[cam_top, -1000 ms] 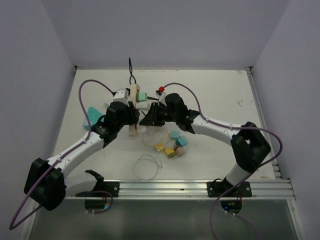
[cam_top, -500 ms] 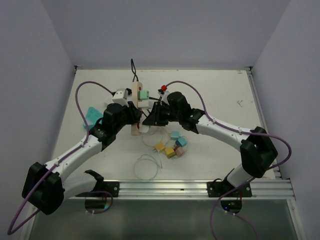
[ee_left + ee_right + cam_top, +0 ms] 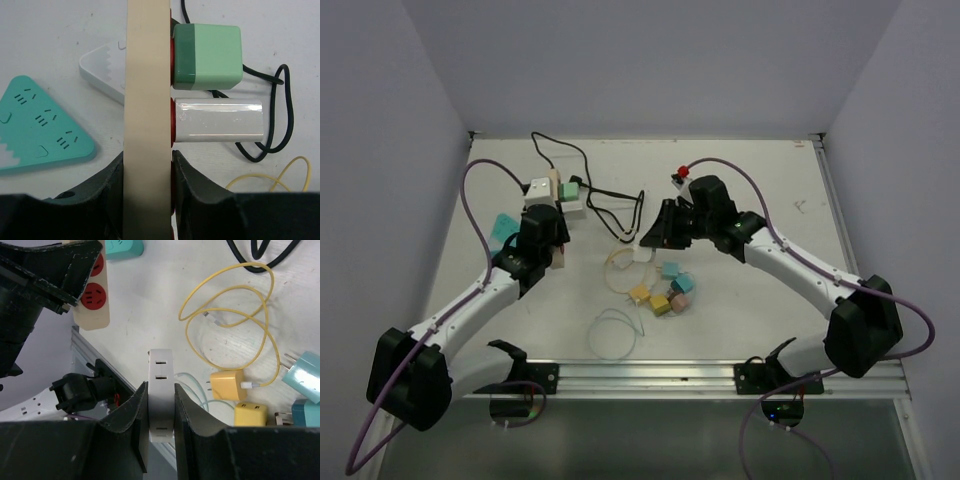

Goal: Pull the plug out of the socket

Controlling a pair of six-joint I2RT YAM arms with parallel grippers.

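The left hand (image 3: 148,167) was clamped on the lower end of a beige power strip (image 3: 148,75), one finger pressed to each side of it. Two plugs sat in the strip's red sockets: a green plug (image 3: 207,56) farther from the hand and a white block plug (image 3: 218,120) just below it. A black cable (image 3: 280,110) looped behind them on the worktop (image 3: 60,30). Beside the strip lay a teal triangular piece (image 3: 42,125) and a white triangular piece (image 3: 105,67).

The right hand (image 3: 161,397) gripped a narrow white plug (image 3: 161,365) between its fingers, held above the worktop and well apart from the strip. Near it lay a coiled yellow cable (image 3: 225,315) running to a yellow charger (image 3: 227,385), with a teal plug (image 3: 306,375) just beside that.
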